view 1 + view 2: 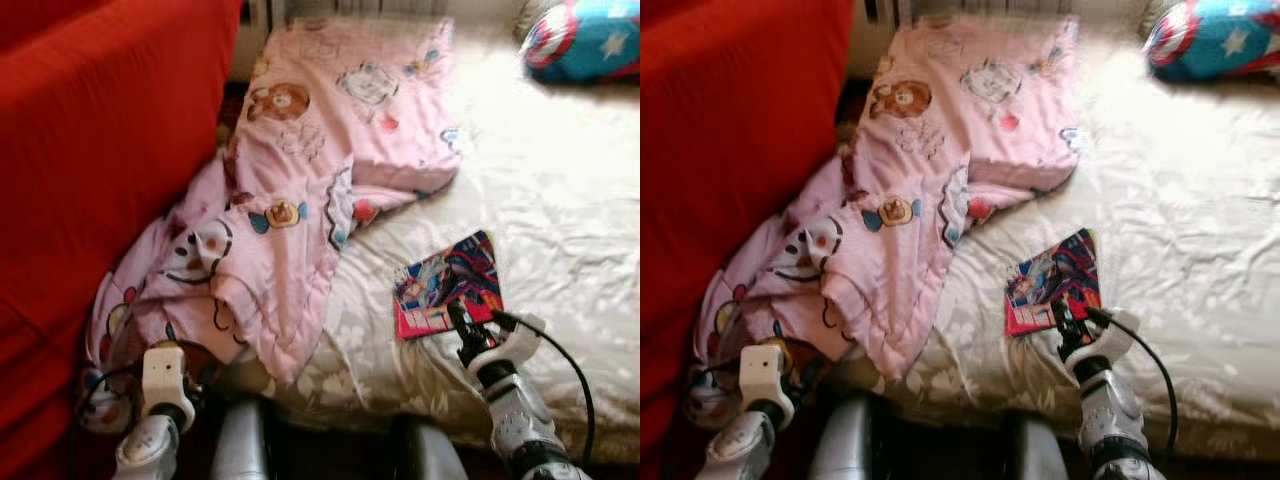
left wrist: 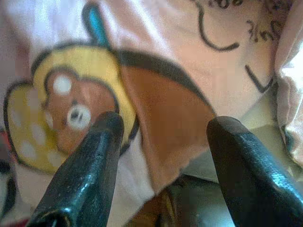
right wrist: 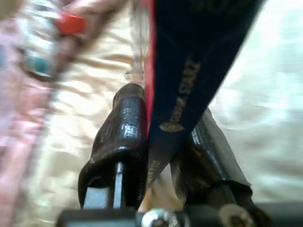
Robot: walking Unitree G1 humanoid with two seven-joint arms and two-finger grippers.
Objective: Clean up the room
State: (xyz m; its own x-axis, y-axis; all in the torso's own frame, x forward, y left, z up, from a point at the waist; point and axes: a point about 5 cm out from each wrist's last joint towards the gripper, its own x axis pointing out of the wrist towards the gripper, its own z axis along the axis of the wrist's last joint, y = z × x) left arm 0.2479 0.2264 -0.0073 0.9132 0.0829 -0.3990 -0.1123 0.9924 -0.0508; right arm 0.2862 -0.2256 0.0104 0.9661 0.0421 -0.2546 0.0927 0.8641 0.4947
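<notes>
Nearest, the left gripper (image 2: 163, 142) hangs spread wide and empty just over the pink quilt's (image 1: 300, 190) low bear-printed edge by the red sofa (image 1: 90, 150). The right gripper (image 3: 163, 142) is pinched tight on the near corner of a comic book (image 1: 448, 284) held up above the cream bed (image 1: 560, 200). Farther back, the quilt stretches up the bed, and a blue-and-red pillow (image 1: 585, 40) sits at the far corner.

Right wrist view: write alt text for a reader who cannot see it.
The right gripper is shut on the edge of a thin book, its two black fingers pinching the dark cover with its red edge between them. Behind lies a cream bedsheet, with a blurred pink blanket to one side.
</notes>
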